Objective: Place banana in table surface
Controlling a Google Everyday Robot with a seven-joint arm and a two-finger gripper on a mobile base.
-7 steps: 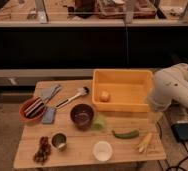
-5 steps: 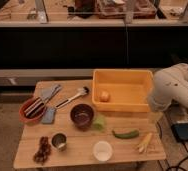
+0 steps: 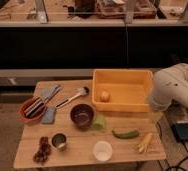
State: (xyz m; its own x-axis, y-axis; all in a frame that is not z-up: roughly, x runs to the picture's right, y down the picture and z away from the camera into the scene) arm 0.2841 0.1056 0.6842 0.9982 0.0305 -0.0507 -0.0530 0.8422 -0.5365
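Nothing is moving between these moments — the banana (image 3: 144,142) is lying on the table (image 3: 79,152) at its near right corner, so the placing is looking done. The gripper (image 3: 156,116) is hanging by the yellow bin's (image 3: 124,106) corner — open or closed, I cannot tell.

The slim, streaked pale-yellow banana (image 3: 144,143) is lying on the light-brown plank table surface (image 3: 79,148), lower right. The gripper (image 3: 155,116) is hanging mid-right under the white arm (image 3: 174,90).
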